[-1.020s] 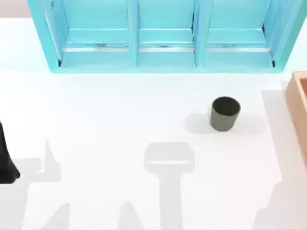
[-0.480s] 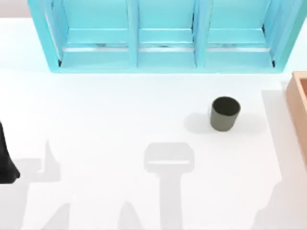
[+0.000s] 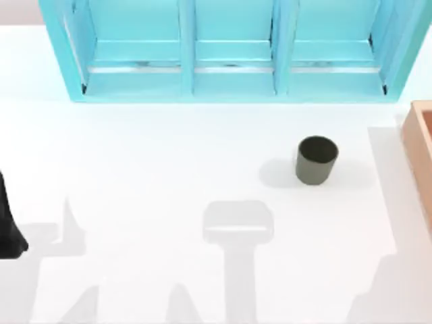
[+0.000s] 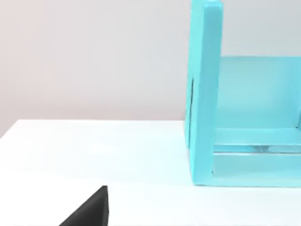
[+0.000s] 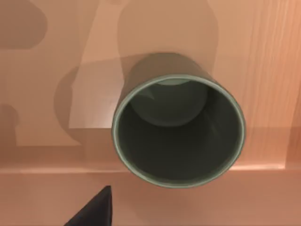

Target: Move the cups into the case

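Cup, first [image 3: 316, 160]: dark olive-grey, handleless, upright on the white table [image 3: 169, 169], right of centre, in front of the turquoise shelf unit [image 3: 229, 50] and near the wooden case [image 3: 420, 145] at the table's right edge.

Cup, second [image 5: 178, 129]: same type, upright on the case's wooden floor [image 5: 47, 94], seen from directly above in the right wrist view, dark inside facing the camera. Right gripper: above this cup; a dark finger tip [image 5: 96, 212] lies beside the rim, apart from it. Opening and hold cannot be told.

Left arm [image 3: 8, 226]: parked at the table's left edge, well apart from both cups; finger spread cannot be told.
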